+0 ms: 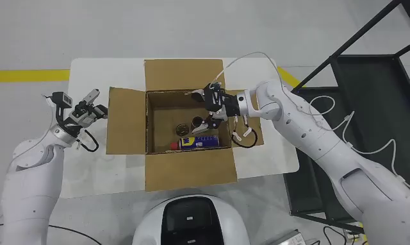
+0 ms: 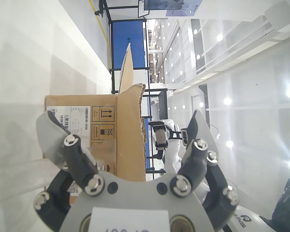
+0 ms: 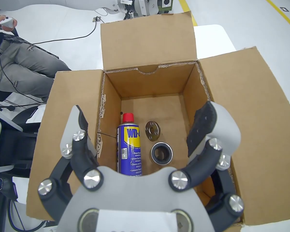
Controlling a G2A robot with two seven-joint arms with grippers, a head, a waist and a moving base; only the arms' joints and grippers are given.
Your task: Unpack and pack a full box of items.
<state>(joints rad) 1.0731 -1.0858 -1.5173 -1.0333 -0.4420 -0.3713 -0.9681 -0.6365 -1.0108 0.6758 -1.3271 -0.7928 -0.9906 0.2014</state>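
Top view, near to far: a spray can (image 1: 200,142) lies on its side on the box floor, along the near wall at 6 o'clock, red cap twd 9 o'clock. Just past it, twd 12, two small round parts lie flat and close together, clear of the can: a metal flange (image 1: 181,129) w/ holes, more twd 9, and a dark ring (image 1: 197,122) beside it twd 3. The box (image 1: 125,120) is brown cardboard w/ all four flaps folded out, standing in the middle of the table (image 1: 96,72), which has a white top.

R gripper (image 1: 204,109) hangs over the box opening, its arm coming in from 3 o'clock. Right wrist view: its fingers are spread wide w/ nothing between them, pads clear of the cardboard. Can, flange and ring lie below it inside the box.

L gripper (image 1: 99,102) sits outside the box at 9 o'clock, just off the edge of the out-turned flap, over the table. Left wrist view: fingers wide apart, holding nothing. The box's labelled outer wall and a flap edge lie ahead of it, not touched.
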